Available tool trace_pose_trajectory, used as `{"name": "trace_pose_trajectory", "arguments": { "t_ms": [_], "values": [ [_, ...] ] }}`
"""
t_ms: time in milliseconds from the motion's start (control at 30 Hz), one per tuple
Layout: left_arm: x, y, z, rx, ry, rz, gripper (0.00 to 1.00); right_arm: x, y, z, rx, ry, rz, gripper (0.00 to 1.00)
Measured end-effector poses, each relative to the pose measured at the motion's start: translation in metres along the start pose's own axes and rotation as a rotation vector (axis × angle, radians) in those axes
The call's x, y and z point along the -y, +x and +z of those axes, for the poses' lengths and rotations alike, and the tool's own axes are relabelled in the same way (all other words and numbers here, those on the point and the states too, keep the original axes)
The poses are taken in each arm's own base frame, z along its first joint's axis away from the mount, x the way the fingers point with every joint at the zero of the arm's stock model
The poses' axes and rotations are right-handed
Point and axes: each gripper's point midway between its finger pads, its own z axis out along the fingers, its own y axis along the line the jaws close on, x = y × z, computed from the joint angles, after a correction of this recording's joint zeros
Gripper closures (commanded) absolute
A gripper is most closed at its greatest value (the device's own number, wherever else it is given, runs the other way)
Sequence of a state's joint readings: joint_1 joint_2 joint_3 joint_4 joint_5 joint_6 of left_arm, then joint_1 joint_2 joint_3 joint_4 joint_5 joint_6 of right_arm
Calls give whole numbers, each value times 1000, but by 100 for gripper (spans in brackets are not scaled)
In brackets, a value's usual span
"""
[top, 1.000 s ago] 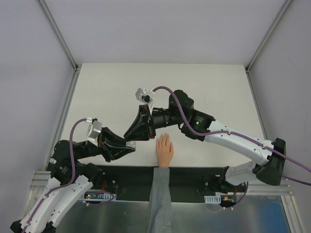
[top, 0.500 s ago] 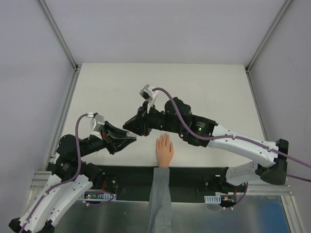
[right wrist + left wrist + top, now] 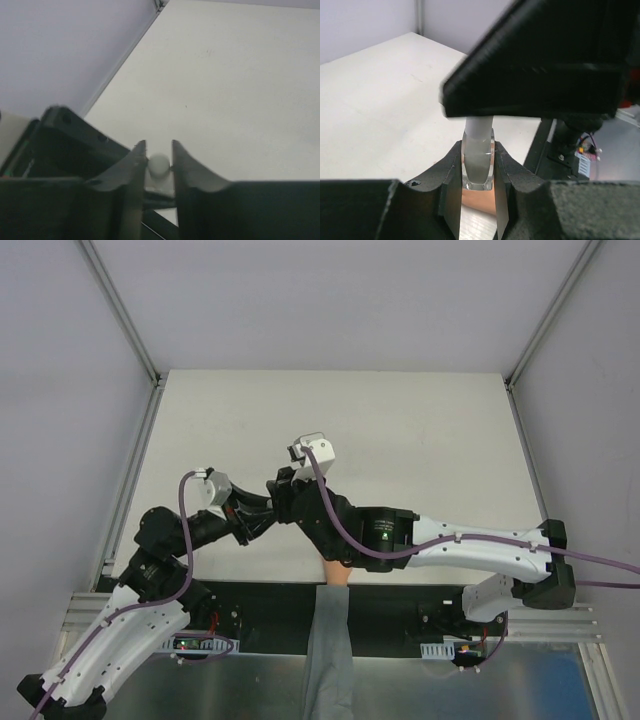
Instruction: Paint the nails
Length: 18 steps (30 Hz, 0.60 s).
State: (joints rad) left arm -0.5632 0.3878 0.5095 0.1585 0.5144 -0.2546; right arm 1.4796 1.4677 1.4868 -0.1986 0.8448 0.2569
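Left gripper (image 3: 478, 150) clamps clear bottle (image 3: 478, 170); right gripper (image 3: 158, 152) pinches its white cap (image 3: 159, 164). Both sit up-left of hand (image 3: 336, 576), well apart from table (image 3: 420, 420) edges; hand lies at near edge.

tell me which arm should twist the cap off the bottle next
right, most likely: the right gripper is closed on the white cap, and the left gripper clamps the clear bottle, so left can just hold steady

No legible text, label, brand, number or sign on anything in view.
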Motion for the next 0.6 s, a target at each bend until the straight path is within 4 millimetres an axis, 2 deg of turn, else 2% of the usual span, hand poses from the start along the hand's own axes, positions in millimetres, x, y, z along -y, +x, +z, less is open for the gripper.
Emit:
{"name": "trace_pose_trajectory", "arguments": {
  "t_ms": [100, 167, 200, 367, 533, 600],
  "values": [
    [-3, -7, -2, 30, -27, 3, 100, -2, 6, -3, -34, -39, -80, 41],
    [-7, -8, -6, 38, -55, -12, 100, -2, 12, -5, -69, -68, -164, 30],
    [-5, -7, -7, 34, -50, -24, 100, -2, 11, -7, -89, -91, -196, 28],
    [13, -7, -13, 30, 15, -92, 100, 5, 7, -19, -202, -265, -298, 21],
    [36, -9, -21, 21, 108, -162, 100, 0, -2, -53, -261, -583, -301, 21],
    [43, -8, -23, 13, 138, -183, 100, -2, -4, -64, -268, -668, -298, 24]
  ]
}}
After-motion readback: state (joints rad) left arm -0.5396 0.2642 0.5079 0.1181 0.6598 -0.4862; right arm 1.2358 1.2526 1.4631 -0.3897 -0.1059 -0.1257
